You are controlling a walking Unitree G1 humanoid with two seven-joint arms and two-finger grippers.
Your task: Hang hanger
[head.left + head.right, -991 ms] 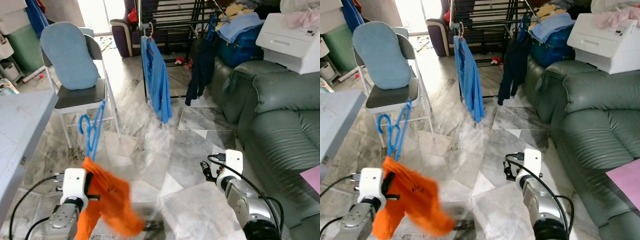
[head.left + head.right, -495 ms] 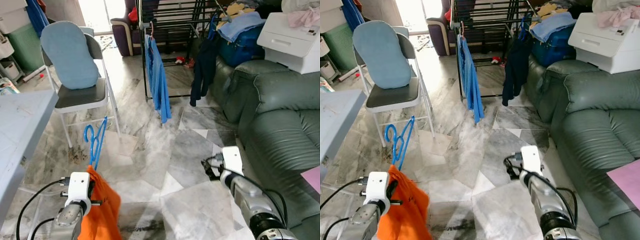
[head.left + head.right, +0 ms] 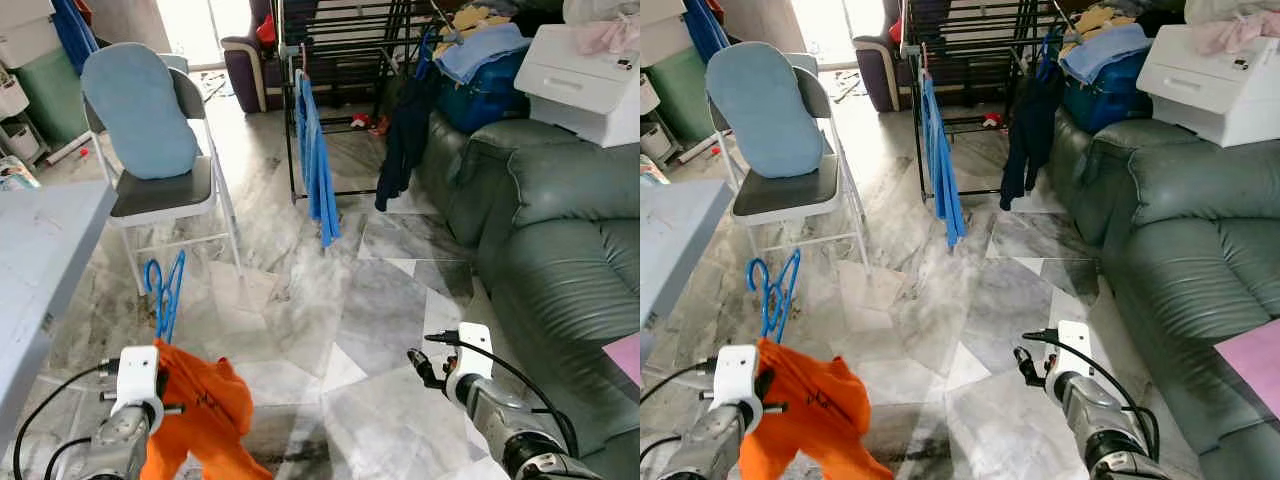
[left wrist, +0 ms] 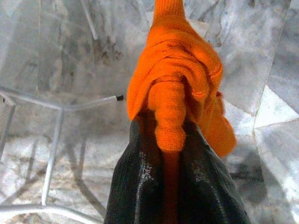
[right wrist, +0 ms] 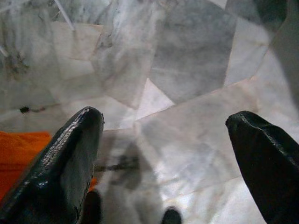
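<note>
While left tool (image 4: pixel 170 140) pinches soft orange knit garment (image 3: pixel 205 400) w/ thin blue plastic hanger (image 3: pixel 165 295) above it, load's light, floppy; better hold: hanger neck. Right tool (image 5: pixel 163 140) open, empty.

Readable text: none can be made out.
Orange garment (image 3: pixel 205 400): a small dark mark at its centre, too blurred to read.

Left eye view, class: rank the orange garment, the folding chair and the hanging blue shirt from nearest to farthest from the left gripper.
1. Orange garment, clamped in the left gripper.
2. Folding chair, ahead on the left.
3. Blue shirt, on the rack beyond.
</note>
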